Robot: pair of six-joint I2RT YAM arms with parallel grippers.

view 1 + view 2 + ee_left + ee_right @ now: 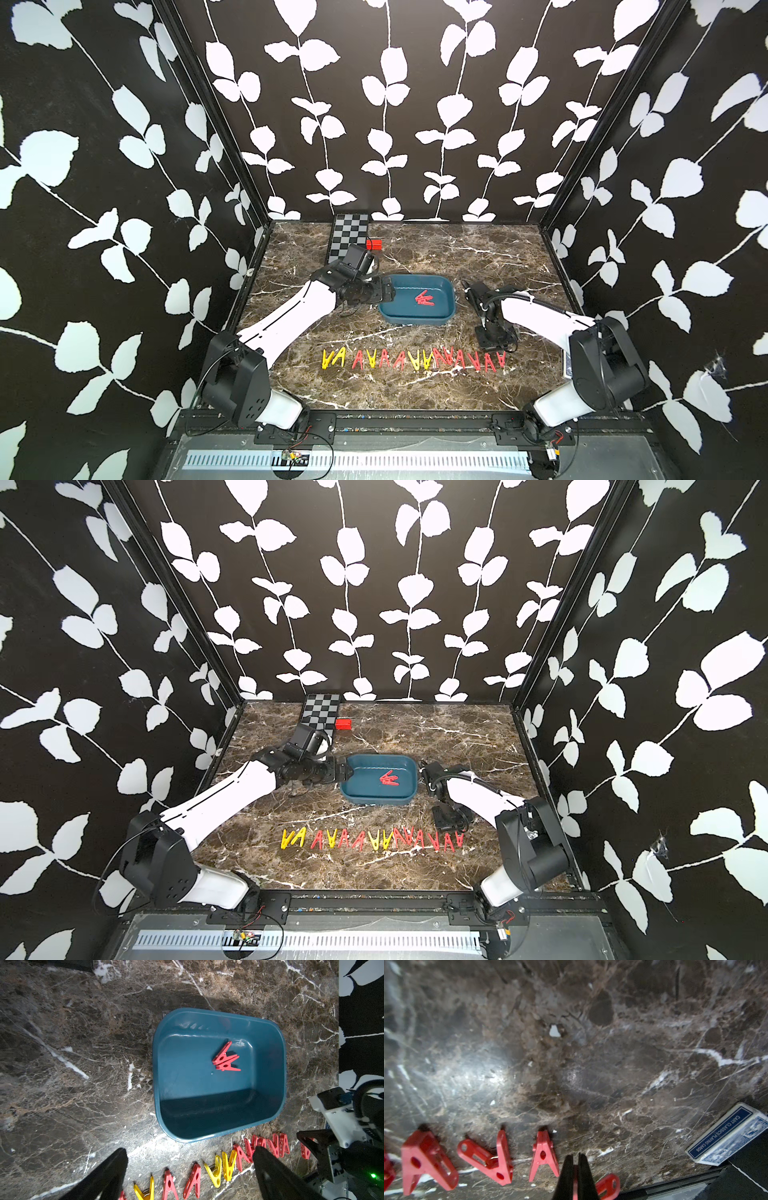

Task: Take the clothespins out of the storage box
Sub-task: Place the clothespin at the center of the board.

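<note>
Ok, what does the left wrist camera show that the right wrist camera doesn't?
Only the left wrist view shows the storage box with a few red clothespins inside, plus yellow clothespins in the row. Only the right wrist view shows a blue playing-card box. Both show the marble table, the row's red clothespins and the right gripper, shut on one red clothespin.

table (pixel 415 257): looks like brown stone with white veins, smooth and shiny
storage box (pixel 270 1084): blue-green plastic, smooth, a bit shiny
clothespins (pixel 225 1059): red and yellow plastic, mostly dull
card box (pixel 724 1134): blue and white printed cardboard, smooth
</note>
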